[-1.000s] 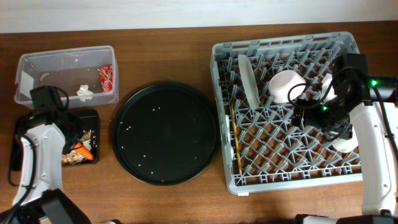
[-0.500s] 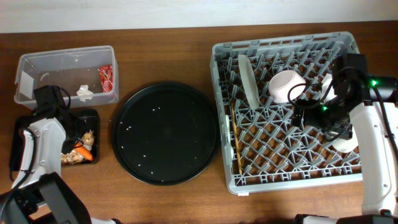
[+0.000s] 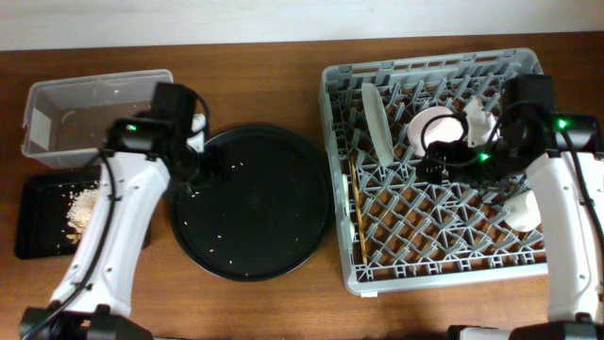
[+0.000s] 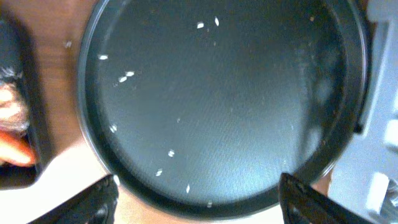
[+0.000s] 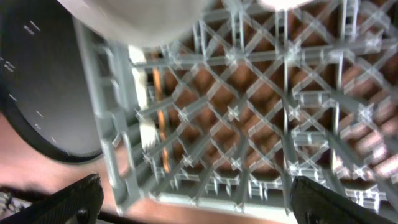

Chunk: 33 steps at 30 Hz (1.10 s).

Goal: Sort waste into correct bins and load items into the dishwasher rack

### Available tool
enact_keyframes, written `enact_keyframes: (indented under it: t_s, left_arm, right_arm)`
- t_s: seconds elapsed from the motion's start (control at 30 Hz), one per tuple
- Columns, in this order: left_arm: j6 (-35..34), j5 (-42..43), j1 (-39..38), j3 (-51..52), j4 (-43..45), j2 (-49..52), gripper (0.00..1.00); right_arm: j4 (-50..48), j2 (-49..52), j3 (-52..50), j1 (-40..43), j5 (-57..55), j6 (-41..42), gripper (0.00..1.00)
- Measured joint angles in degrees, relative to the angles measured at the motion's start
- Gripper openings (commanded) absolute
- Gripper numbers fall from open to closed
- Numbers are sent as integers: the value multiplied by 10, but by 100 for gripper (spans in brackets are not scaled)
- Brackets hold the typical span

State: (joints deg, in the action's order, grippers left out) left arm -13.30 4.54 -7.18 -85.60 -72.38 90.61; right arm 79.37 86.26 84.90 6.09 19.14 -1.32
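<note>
My left gripper (image 3: 201,172) hangs open over the left rim of the round black tray (image 3: 250,201), its fingers (image 4: 93,202) wide apart with nothing between them. Pale rice crumbs (image 4: 126,78) dot that tray. The shallow black bin (image 3: 38,222) holds a pale heap of scraps (image 3: 80,208) and an orange carrot (image 4: 13,153). Behind it stands the clear tub (image 3: 71,113). In the grey dishwasher rack (image 3: 444,269) are an upright plate (image 3: 379,123), a bowl (image 3: 436,126), a chopstick (image 3: 358,217) and a small white cup (image 3: 524,212). My right gripper (image 3: 436,162) is open above the rack's lattice (image 5: 249,124), holding nothing.
The round black tray lies between the bins and the rack, close against the rack's left wall (image 4: 382,155). Bare wooden table (image 3: 255,85) shows behind the tray and along the front edge. My left arm (image 3: 113,227) crosses over the black bin's right side.
My left arm swung right from the black bin to the round tray's left rim, and its gripper opened. The right gripper shifted slightly left and back over the rack.
</note>
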Motion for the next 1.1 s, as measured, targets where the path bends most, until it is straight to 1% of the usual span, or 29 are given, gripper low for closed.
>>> enact_keyframes:
  t_s: [0.1, 0.13, 0.17, 0.2, 0.27, 0.3, 0.33, 0.37, 0.4, 0.43, 0.47, 0.57, 1.0, 1.03, 1.1]
  left_arm:
    - [21, -6, 22, -46, -111, -3, 99]
    - [24, -15, 27, -46, -130, -3, 99]
    - [26, -23, 30, -43, -127, -6, 99]
    - [28, -31, 31, -30, -95, -18, 99]
    - [31, -39, 31, 30, -17, -79, 99]
    - [31, -42, 31, 73, 24, -130, 99]
    - [31, -48, 31, 139, 80, -216, 99]
    - [31, -52, 31, 181, 122, -264, 99]
    - [31, -57, 31, 230, 160, -310, 99]
    - [31, -62, 31, 299, 172, -384, 99]
    - [31, -65, 31, 333, 179, -429, 99]
    - [31, -66, 31, 387, 203, -512, 99]
    - [31, -67, 31, 389, 204, -516, 99]
    - [31, -67, 31, 389, 204, -516, 99]
    - [31, -67, 31, 389, 205, -516, 99]
  right_arm:
    - [38, 6, -1, -1, -38, 0, 99]
    - [42, 6, -1, -2, -46, 0, 99]
    - [42, 2, -2, -2, -50, 0, 98]
    - [32, -17, -9, -2, -57, 0, 99]
    - [-34, -79, -51, -2, -72, 8, 98]
    - [-84, -143, -99, -2, -85, 17, 99]
    - [-126, -237, -157, -2, -94, 27, 99]
    - [-172, -292, -192, -2, -101, 29, 99]
    - [-181, -365, -235, -2, -116, 31, 99]
    - [-178, -413, -256, -2, -124, 31, 99]
    - [-175, -450, -266, -2, -130, 31, 99]
    - [-169, -516, -271, -2, -142, 33, 99]
    - [-169, -522, -272, -2, -147, 37, 99]
    - [-168, -532, -273, -2, -147, 37, 98]
    - [-182, -584, -291, -2, -148, 37, 99]
